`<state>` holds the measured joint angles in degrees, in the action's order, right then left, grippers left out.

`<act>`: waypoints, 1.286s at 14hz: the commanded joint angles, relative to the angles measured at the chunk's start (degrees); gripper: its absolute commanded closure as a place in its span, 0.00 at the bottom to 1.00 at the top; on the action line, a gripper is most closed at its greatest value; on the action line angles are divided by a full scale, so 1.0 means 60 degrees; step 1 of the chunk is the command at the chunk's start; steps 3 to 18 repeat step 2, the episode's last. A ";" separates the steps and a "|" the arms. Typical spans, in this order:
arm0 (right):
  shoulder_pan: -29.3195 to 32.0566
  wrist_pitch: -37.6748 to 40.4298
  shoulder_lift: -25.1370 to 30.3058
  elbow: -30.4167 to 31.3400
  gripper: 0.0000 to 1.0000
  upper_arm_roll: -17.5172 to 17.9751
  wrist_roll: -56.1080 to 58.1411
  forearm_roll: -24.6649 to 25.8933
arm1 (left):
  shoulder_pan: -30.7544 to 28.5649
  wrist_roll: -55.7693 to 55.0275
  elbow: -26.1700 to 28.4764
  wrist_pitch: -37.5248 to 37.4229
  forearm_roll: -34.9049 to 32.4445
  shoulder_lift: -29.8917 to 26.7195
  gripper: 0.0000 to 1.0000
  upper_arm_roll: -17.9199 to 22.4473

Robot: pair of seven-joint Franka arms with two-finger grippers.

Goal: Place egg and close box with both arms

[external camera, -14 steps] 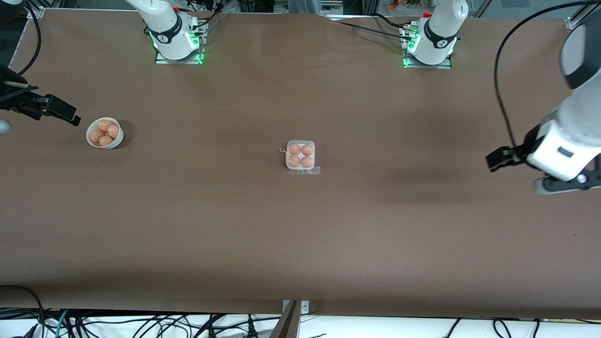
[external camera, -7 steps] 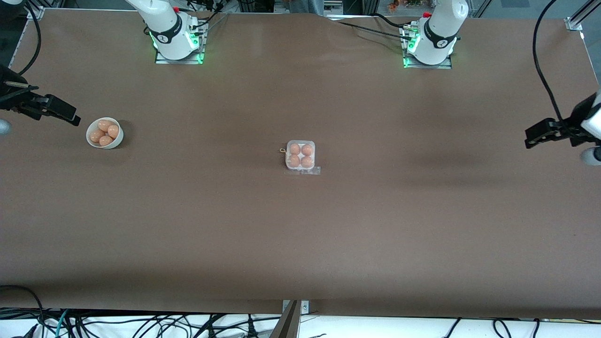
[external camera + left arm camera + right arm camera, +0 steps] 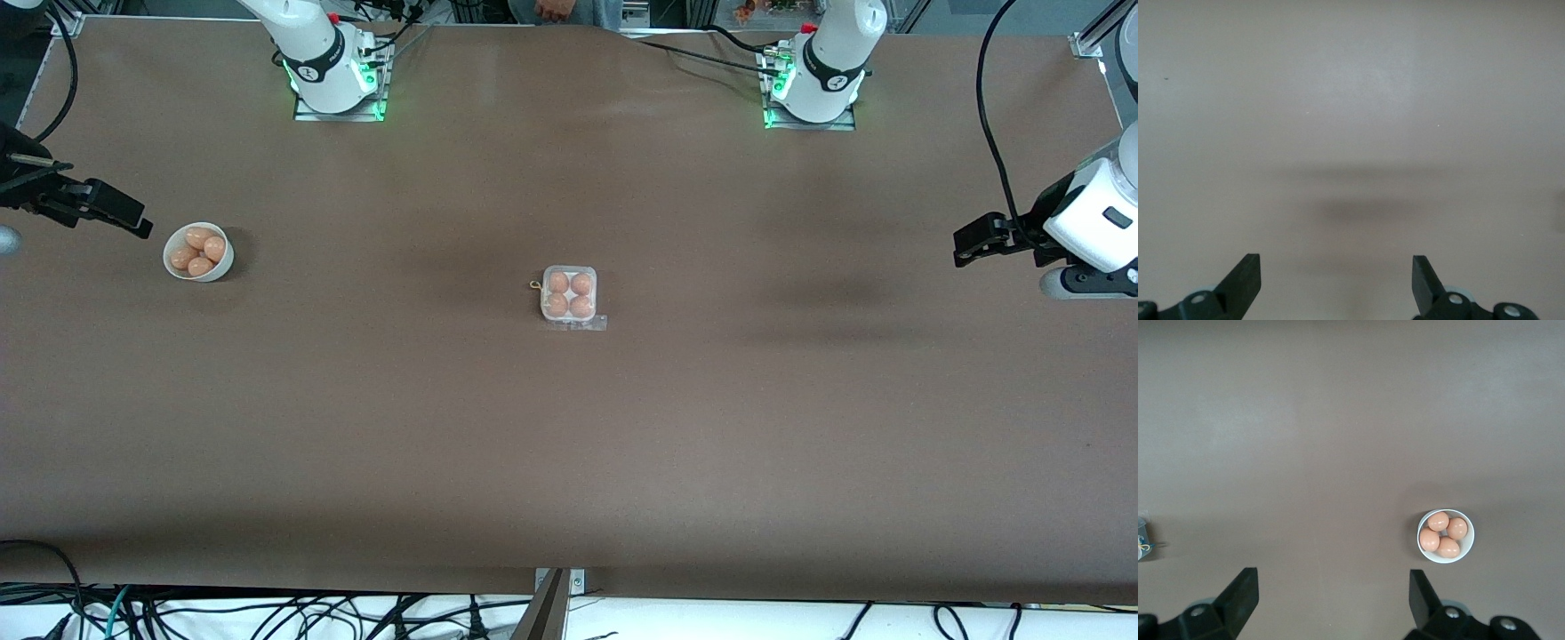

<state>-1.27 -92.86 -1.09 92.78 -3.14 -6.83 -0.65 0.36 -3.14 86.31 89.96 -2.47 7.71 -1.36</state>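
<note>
Box mid-worktop, 4 eggs in, well apart from both. Left gripper wide, empty. Right gripper wide, near bowl.

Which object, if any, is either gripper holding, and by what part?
Nothing is held. The left gripper is open over bare table; the right gripper is open, empty, beside the bowl of eggs.

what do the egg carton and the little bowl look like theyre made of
The small square four-cell egg carton looks like thin clear plastic: the four brown eggs show through it and its edges look glassy. The round white bowl holding more brown eggs looks like smooth ceramic or hard plastic, plain and opaque; which one cannot be told.
</note>
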 commanded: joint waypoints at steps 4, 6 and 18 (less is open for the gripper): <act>0.0051 0.0022 0.0124 0.0078 0.00 0.0011 0.0055 -0.0052 | -0.0030 0.0142 0.0571 0.0475 0.0338 -0.0333 0.00 0.0095; 0.0051 0.0022 0.0124 0.0078 0.00 0.0011 0.0055 -0.0052 | -0.0030 0.0142 0.0571 0.0475 0.0338 -0.0333 0.00 0.0095; 0.0051 0.0022 0.0124 0.0078 0.00 0.0011 0.0055 -0.0052 | -0.0030 0.0142 0.0571 0.0475 0.0338 -0.0333 0.00 0.0095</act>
